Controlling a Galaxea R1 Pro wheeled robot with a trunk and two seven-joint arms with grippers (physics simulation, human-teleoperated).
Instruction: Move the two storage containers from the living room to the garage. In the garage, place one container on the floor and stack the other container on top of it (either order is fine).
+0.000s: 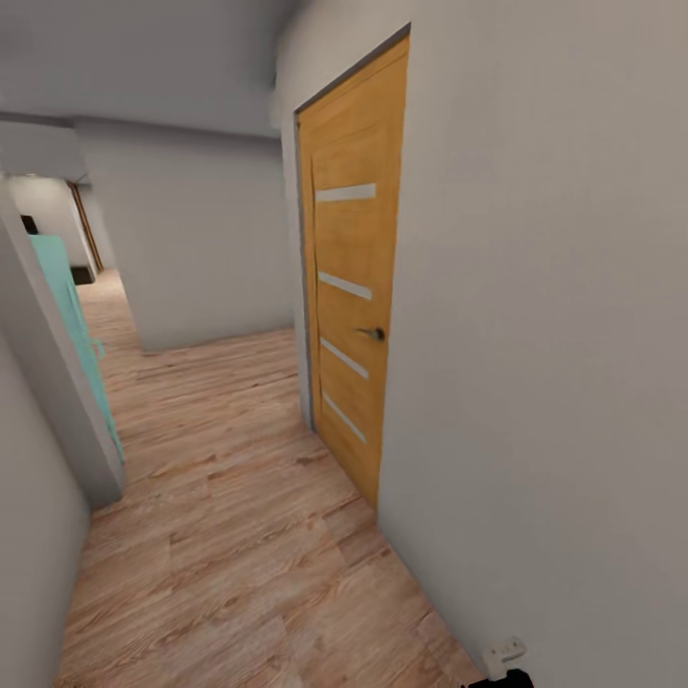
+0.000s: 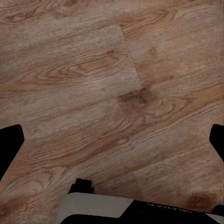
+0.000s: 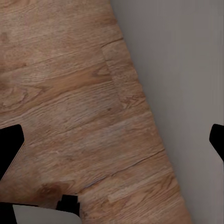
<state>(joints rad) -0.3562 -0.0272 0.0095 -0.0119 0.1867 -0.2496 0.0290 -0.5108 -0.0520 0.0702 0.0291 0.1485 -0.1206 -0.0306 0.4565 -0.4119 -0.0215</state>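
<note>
A hallway of light wood-plank flooring (image 1: 229,535) was seen from the head view, with a closed orange-brown door (image 1: 352,315) set in the grey wall (image 1: 545,334) at the right and a turquoise door (image 1: 72,325) standing ajar at the left. The left gripper (image 2: 112,140) was held released over bare planks, its dark fingertips (image 2: 9,147) spread wide apart with nothing between them. The right gripper (image 3: 112,140) was likewise released and unloaded above the line where flooring and wall met; where the storage containers lay could not be told.
</note>
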